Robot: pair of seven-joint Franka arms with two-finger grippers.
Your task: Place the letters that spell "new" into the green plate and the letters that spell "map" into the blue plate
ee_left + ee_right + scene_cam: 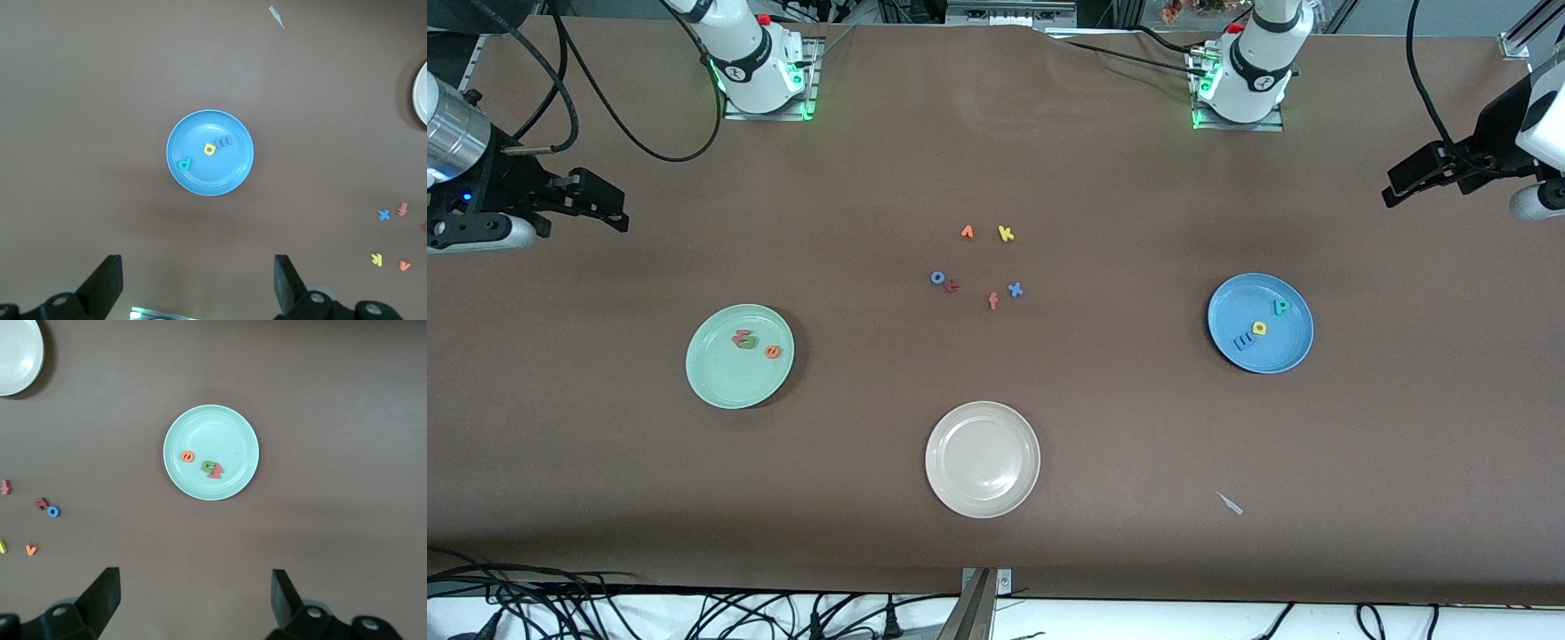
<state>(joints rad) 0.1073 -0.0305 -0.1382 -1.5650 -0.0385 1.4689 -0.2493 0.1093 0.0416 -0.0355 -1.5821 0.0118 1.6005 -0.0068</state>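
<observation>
The green plate (725, 382) (213, 427) holds the orange "e" (772, 352) (188, 456), with the green "n" (209, 466) and the red "w" (215, 474) touching each other (744, 339). In the blue plate (1280, 347) (220, 177) lie the teal "p" (1281, 307) (185, 163), the yellow "a" (1259, 328) (210, 149) and the blue "m" (1242, 341) (223, 141). My left gripper (1396, 188) (198, 267) hangs open and empty, high over its end of the table. My right gripper (615, 212) (193, 580) hangs the same way over its own end.
An empty beige plate (983, 458) sits near the front edge. Loose letters lie mid-table: an orange one (967, 232), yellow "k" (1006, 234), blue "o" (937, 277), a dark red one (952, 285), salmon "f" (993, 300), blue "x" (1015, 289). A pale scrap (1230, 503) lies nearer the camera than the blue plate.
</observation>
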